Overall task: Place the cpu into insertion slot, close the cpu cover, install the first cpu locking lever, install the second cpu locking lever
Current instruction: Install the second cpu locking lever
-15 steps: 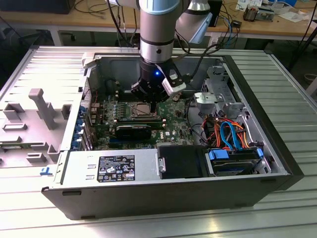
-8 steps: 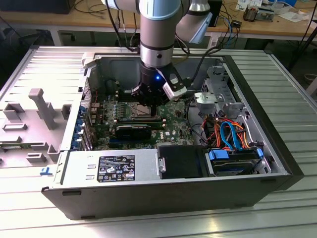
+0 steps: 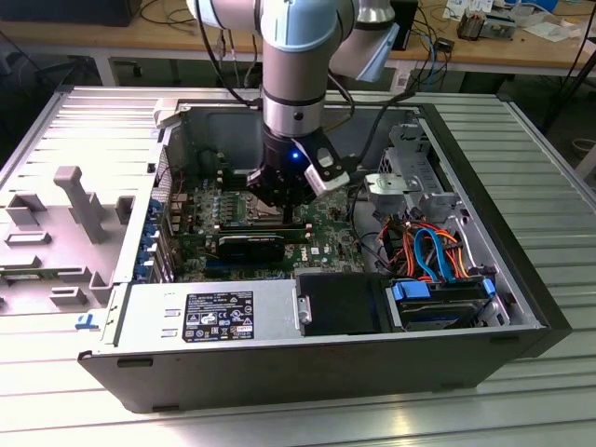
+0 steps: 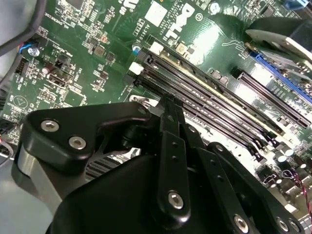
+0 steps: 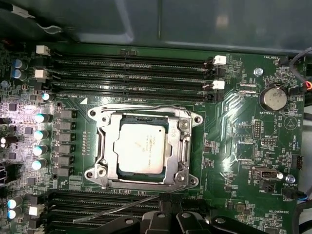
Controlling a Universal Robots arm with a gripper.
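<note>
In the first wrist view the cpu lies flat in the insertion slot, silver top up. The cpu cover is down around it as a silver frame. One locking lever runs flat along the far side of the socket. A second thin lever sticks out at a slant on the near side, its socket end right at my fingertips. My gripper sits at that near edge with its black fingers together. In the exterior view the gripper is down inside the computer case over the motherboard.
Long black memory slots flank the socket on both sides and also pass beside the fingers. A coin battery and a row of capacitors stand nearby. The case walls, power supply and cabled drive bay hem the arm in.
</note>
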